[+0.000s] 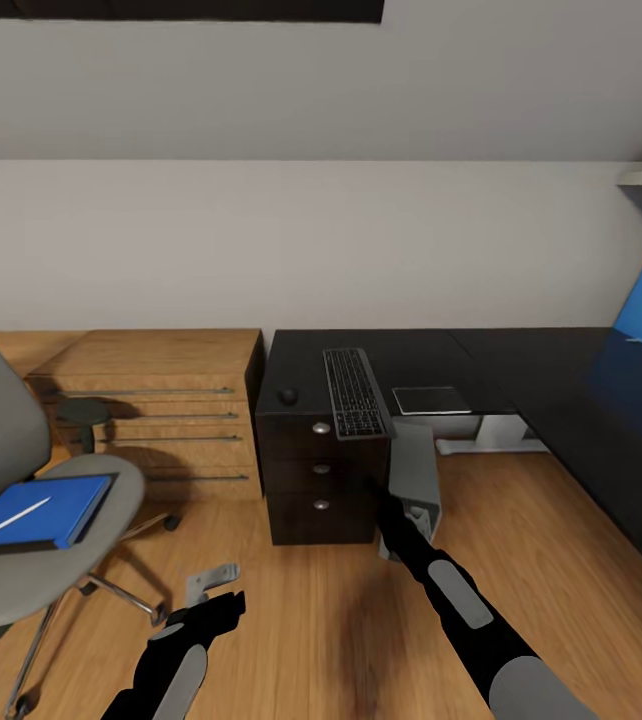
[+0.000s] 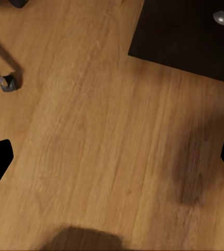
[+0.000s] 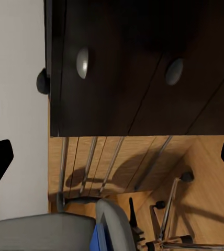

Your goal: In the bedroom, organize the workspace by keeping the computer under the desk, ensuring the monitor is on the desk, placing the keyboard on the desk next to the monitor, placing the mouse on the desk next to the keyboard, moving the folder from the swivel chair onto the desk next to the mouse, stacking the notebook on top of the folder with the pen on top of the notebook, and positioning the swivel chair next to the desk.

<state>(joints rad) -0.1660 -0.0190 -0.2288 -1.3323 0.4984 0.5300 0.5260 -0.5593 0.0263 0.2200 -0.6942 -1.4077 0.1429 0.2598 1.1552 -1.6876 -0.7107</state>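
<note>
Black desk (image 1: 521, 365) carries the keyboard (image 1: 353, 391) overhanging its drawer block, with the mouse (image 1: 288, 396) just left of it. Blue folder (image 1: 46, 507) lies on the swivel chair (image 1: 21, 560), the pen (image 1: 3, 524) across it. Left gripper (image 1: 211, 585) spreads its fingers over bare floor (image 2: 101, 130); the right gripper's (image 1: 413, 520) grip I cannot tell

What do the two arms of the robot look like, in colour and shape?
Both arms are matte black with rounded grey panels along their segments. The left arm ends in a pale grey end effector. The right arm is slim, made of jointed segments. No cables or markings show.
</note>
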